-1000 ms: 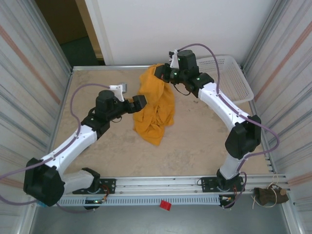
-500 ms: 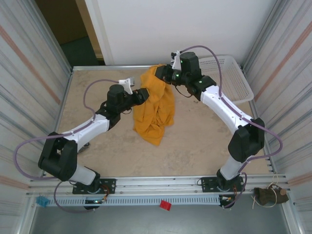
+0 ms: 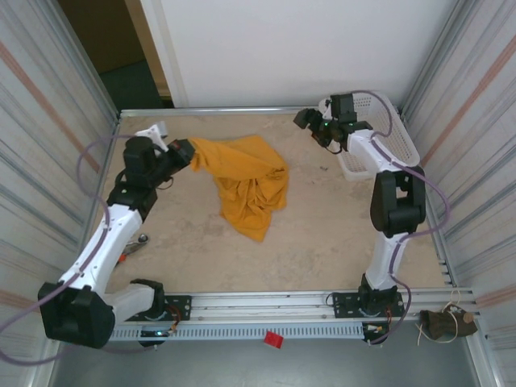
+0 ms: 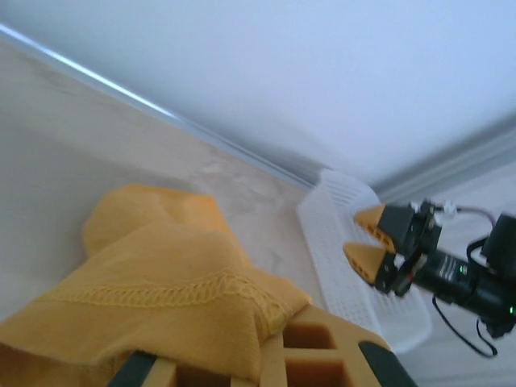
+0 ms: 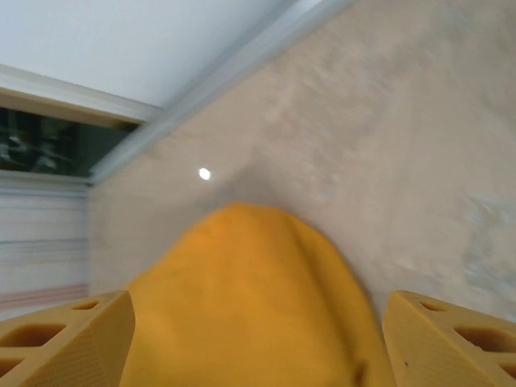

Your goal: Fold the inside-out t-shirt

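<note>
The inside-out t-shirt (image 3: 246,181) is a mustard-yellow heap lying on the table's middle back, with one edge stretched out to the left. My left gripper (image 3: 185,151) is shut on that edge. In the left wrist view the stitched hem of the t-shirt (image 4: 161,274) drapes over the left gripper (image 4: 258,363). My right gripper (image 3: 303,119) hovers open at the back right, apart from the cloth and beside the basket. The right wrist view shows its fingers (image 5: 81,339) spread wide, with the t-shirt (image 5: 250,322) lying beyond them.
A white plastic basket (image 3: 387,121) stands in the back right corner, beside the right gripper (image 4: 355,234) and seen again as the basket (image 4: 339,274). Metal walls close in both sides. A small object (image 3: 135,244) lies by the left arm. A red tag (image 3: 273,339) sits on the front rail.
The left gripper shut on the shirt's edge and pulled it left. The right gripper let go, opened and drew back toward the basket. The shirt dropped from hanging to lying on the table.
</note>
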{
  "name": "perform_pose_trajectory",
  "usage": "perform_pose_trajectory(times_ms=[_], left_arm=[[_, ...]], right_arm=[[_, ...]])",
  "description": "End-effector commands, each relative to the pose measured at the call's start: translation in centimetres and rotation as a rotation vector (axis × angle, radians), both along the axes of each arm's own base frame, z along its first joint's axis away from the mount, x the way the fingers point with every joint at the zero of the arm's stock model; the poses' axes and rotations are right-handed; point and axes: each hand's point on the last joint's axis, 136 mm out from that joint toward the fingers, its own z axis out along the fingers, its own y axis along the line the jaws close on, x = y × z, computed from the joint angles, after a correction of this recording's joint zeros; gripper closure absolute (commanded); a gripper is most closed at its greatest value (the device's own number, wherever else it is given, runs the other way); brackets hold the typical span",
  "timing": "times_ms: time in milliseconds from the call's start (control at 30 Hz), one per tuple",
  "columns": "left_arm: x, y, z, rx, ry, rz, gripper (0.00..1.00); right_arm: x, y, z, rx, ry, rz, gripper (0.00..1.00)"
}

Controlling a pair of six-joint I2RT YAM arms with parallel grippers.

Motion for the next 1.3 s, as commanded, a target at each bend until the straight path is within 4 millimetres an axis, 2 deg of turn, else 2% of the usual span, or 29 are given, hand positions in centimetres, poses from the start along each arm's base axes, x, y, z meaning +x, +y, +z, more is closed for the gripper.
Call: perform_pose_trajectory(times_ms=[0, 133, 333, 367, 400, 500, 600, 700, 833, 933, 1000, 1067, 1200, 1267], left_arm=[[-1.4, 2.6, -4.0, 0.035, 0.135, 0.051, 1.00], [-1.4, 4.4, -4.5, 0.031, 0.154, 0.096, 1.00], [-0.7, 5.0, -3.4, 0.034, 0.134, 0.115, 1.00], [-0.6, 5.0, -3.1, 0.034, 0.130, 0.113, 1.00], [-0.5, 4.9, -2.9, 0.033, 0.124, 0.108, 1.00], [-0.1, 4.7, -2.2, 0.025, 0.110, 0.102, 1.00], [0.2, 4.5, -1.3, 0.000, 0.090, 0.098, 1.00], [0.4, 4.3, -0.5, -0.010, 0.079, 0.089, 1.00], [0.7, 4.1, 0.4, -0.016, 0.065, 0.073, 1.00], [0.9, 3.9, 0.8, -0.023, 0.057, 0.061, 1.00], [1.0, 3.7, 1.0, -0.027, 0.053, 0.057, 1.00], [1.1, 3.6, 1.1, -0.031, 0.052, 0.053, 1.00], [1.2, 3.7, 1.1, -0.031, 0.051, 0.053, 1.00], [1.2, 3.6, 1.0, -0.033, 0.054, 0.053, 1.00]], right_arm=[[0.2, -2.3, -2.1, -0.080, 0.056, -0.024, 0.22], [0.6, -5.6, -2.9, -0.193, 0.074, -0.072, 0.22], [1.4, -10.5, -1.6, -0.334, 0.060, -0.149, 0.21], [1.5, -10.5, -1.1, -0.320, 0.054, -0.139, 0.21], [1.5, -10.0, -0.4, -0.282, 0.041, -0.111, 0.22], [0.8, -6.4, 1.7, -0.181, -0.014, 0.007, 0.25], [-2.9, -1.7, 2.0, -0.140, -0.005, 0.111, 0.25], [-8.2, 1.6, 0.1, -0.130, 0.025, 0.163, 0.26], [-15.3, 4.8, -4.1, -0.225, 0.094, 0.255, 0.32], [-18.3, 6.6, -6.2, -0.279, 0.118, 0.306, 0.37], [-19.0, 7.7, -6.9, -0.285, 0.131, 0.328, 0.40], [-18.9, 8.7, -7.6, -0.285, 0.139, 0.342, 0.40], [-17.5, 10.8, -8.7, -0.297, 0.146, 0.362, 0.41], [-16.5, 11.4, -9.7, -0.306, 0.159, 0.359, 0.44]])
